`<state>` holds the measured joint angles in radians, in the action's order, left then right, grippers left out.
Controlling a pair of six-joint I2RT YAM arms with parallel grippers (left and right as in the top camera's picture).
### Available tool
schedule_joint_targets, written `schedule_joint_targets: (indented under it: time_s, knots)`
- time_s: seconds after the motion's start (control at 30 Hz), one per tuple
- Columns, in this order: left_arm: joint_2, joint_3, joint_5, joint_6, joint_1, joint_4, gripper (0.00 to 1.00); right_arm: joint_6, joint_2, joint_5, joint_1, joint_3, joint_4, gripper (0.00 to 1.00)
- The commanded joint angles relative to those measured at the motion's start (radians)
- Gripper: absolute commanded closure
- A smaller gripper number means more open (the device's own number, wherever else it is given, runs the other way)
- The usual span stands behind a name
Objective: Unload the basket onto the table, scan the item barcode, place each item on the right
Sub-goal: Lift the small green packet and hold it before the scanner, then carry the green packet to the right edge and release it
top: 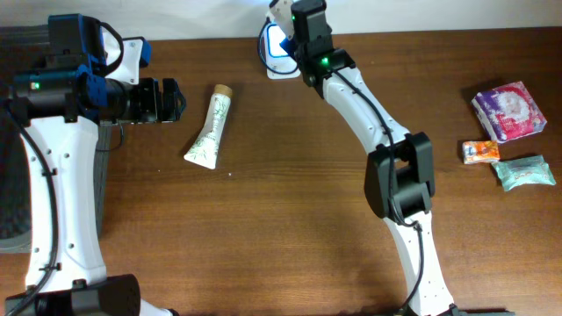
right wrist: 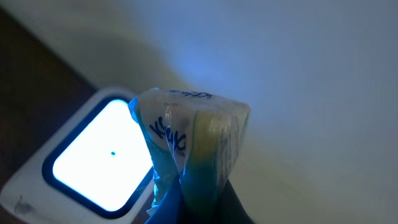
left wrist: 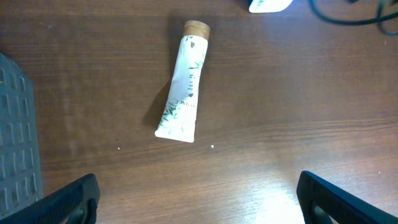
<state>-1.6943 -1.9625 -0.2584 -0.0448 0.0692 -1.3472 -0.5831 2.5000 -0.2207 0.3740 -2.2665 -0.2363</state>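
Overhead view, wooden table (top: 290,228). Right arm reaches to the far edge, and the right gripper (right wrist: 189,202) sits above the barcode scanner (top: 279,42), a white unit with a lit blue-white window.

Right wrist view: the jaws are pressed together on a small wrapped packet (right wrist: 193,140), clear film with blue print over a yellowish body. It is pinched from below and stands up in front of the camera. The scanner's glowing window lies to the lower left of the packet, close behind it. Whether the packet touches the scanner is hard to tell, as the frame is dim and the print is blurred.

Left gripper (top: 171,98) hovers at the left side of the table, fingers (left wrist: 68,202) spread wide with nothing between them. Beyond it a white tube (top: 209,127) with green leaf print and a tan cap lies flat on the wood, cap towards the far edge. It is apart from both grippers.

Right side of the table holds three more items, near one another: a pink-and-purple pack (top: 509,111), a small orange packet (top: 480,152) and a teal packet (top: 524,171).

Grey basket (left wrist: 15,137) at the left edge. Black cable (left wrist: 348,12) near the scanner.
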Motion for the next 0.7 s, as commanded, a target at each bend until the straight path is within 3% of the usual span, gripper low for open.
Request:
schedule_joint_targets:
  time_s: [0.0, 0.17, 0.3, 0.53, 0.67]
  knots:
    - [-0.001, -0.003, -0.011, -0.001, -0.001, -0.001, 0.01, -0.016, 0.033, -0.012, 0.007, -0.015, -0.003, 0.96]
    - [-0.001, -0.003, -0.011, -0.001, -0.001, -0.001, 0.01, 0.017, 0.023, -0.094, 0.007, -0.017, -0.002, 0.96]
    - [-0.001, -0.003, -0.011, -0.001, -0.001, -0.001, 0.01, 0.255, -0.051, -0.222, -0.023, -0.017, -0.076, 0.96]
    - [-0.001, -0.003, -0.011, -0.001, -0.001, -0.001, 0.01, 0.707, -0.196, -0.262, -0.232, -0.017, -0.585, 0.96]
    - [-0.001, -0.003, -0.011, -0.001, -0.001, -0.001, 0.01, 0.761, -0.192, -0.216, -0.384, -0.013, -0.899, 0.96]
